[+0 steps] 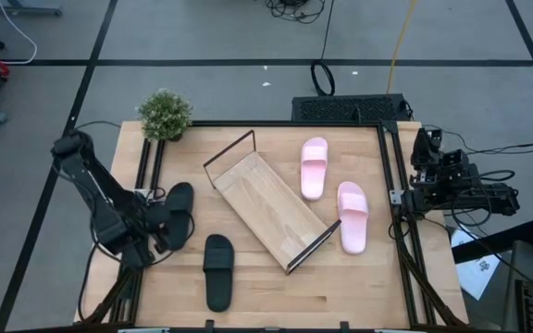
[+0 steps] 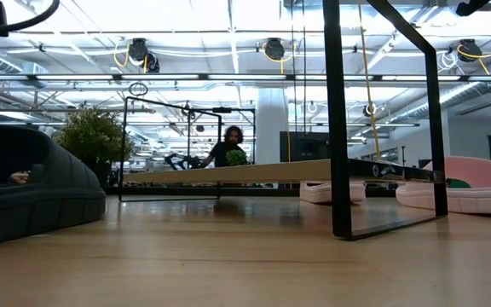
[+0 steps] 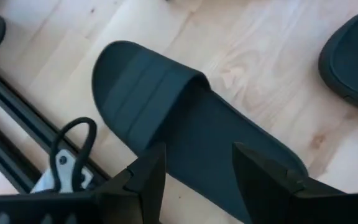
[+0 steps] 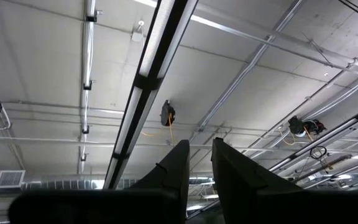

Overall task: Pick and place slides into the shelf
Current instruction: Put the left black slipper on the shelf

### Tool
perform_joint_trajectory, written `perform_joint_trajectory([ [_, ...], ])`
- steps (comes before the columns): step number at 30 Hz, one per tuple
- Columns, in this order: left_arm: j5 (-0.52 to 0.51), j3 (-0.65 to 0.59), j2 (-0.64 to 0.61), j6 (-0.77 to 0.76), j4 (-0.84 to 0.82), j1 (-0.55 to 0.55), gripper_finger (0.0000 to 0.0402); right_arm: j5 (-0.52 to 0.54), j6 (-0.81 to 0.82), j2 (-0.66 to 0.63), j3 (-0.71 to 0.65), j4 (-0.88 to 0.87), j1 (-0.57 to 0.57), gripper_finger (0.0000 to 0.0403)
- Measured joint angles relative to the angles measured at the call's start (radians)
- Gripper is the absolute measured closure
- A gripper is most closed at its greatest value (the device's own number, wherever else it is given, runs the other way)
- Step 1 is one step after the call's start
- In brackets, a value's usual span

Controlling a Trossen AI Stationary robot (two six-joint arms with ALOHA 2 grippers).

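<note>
Nearest, a black slide (image 3: 185,124) lies on the wooden tabletop (image 1: 276,287) under the left gripper (image 3: 194,165), fingers spread above it. Diagonal at centre sits the shelf (image 1: 268,210), pink slides (image 1: 314,167) beside it. Off-table, the right gripper (image 4: 201,163) points ceilingward, fingers nearly together, empty.

The table (image 1: 248,287) is pale blond wood with a fine grain and small darker knots; the shelf (image 1: 265,208) is a board of the same light wood — its wire end frames thin and black; two slides are matte black, both with faint ridged bands across their straps; the other two slides (image 1: 314,167) (image 1: 352,215) are soft pale pink; a small plant (image 1: 164,115) is dusty green; the left end effector (image 3: 197,180) and right end effector (image 4: 199,163) are black; the floor is grey with black lines.
</note>
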Motion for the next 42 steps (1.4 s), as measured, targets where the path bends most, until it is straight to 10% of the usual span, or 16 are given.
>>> perform_joint_trajectory([
  [25, -0.044, 0.000, 0.126, -0.005, 0.052, 0.168, 0.0220, 0.001, 0.042, 0.000, 0.000, -0.105, 0.000, 0.0344],
  [42, -0.046, 0.000, 0.126, 0.255, 0.052, 0.180, 0.0220, 0.001, 0.039, 0.000, 0.000, -0.105, 0.000, 0.0344],
])
